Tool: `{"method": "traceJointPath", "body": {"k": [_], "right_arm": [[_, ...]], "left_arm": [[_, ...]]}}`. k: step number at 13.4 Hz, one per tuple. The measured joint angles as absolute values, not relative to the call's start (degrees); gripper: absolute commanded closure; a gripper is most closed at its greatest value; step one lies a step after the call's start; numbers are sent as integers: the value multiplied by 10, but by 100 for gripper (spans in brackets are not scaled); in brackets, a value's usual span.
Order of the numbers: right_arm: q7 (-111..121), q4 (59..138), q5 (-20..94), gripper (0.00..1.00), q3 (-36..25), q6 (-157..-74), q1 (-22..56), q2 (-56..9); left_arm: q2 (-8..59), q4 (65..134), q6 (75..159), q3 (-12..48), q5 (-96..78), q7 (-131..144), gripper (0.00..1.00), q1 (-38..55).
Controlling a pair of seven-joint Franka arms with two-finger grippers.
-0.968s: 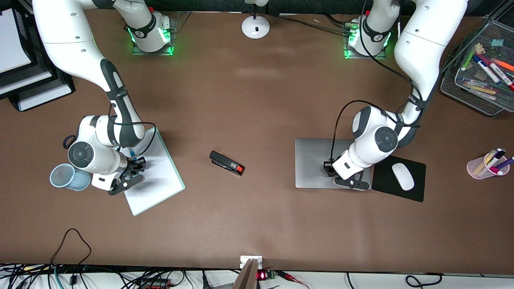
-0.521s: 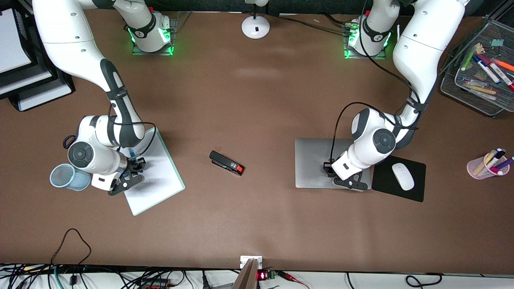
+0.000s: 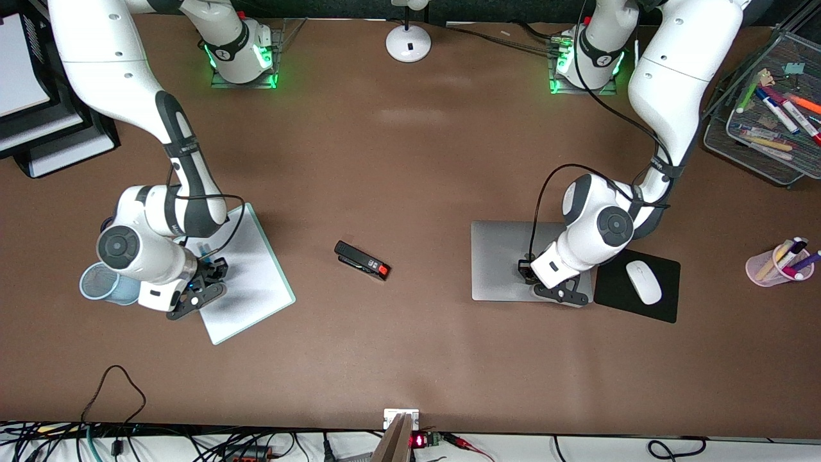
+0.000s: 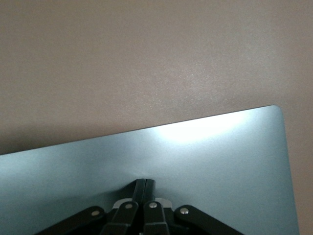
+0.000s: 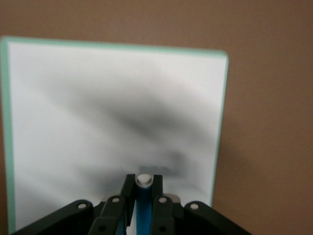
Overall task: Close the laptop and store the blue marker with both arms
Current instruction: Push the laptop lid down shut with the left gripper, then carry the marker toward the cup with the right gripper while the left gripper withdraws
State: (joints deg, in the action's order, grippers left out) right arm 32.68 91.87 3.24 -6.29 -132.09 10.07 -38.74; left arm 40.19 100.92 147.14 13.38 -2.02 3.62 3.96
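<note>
Laptop lies closed beside the mouse pad; left gripper, fingers pressed together, rests on its lid. Right gripper pinches the blue marker above the white board, near the mesh cup.

The laptop has a lid of smooth brushed metal, silver-grey and matt, with a soft shine where light falls on it, and the black mouse pad just beside it looks like matt cloth under a glossy white plastic mouse. The table under the laptop is a brown, matt, finely grained surface, perhaps laminate. Toward the right arm's end from the laptop lie a smooth white board with pale green edge and a glossy blue plastic blue marker.
</note>
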Motion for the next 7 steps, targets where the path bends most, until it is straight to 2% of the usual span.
{"method": "traceJointPath", "body": {"k": [2, 5, 7], "right_arm": [[382, 911, 32, 100, -52, -1319, 101, -358], [507, 910, 33, 100, -40, -1310, 102, -308], [588, 910, 58, 100, -39, -1274, 97, -274]], "left_arm": [[397, 1001, 1454, 134, -20, 34, 100, 34], [351, 984, 1355, 134, -20, 34, 100, 30], [303, 982, 1272, 134, -20, 33, 100, 27]]}}
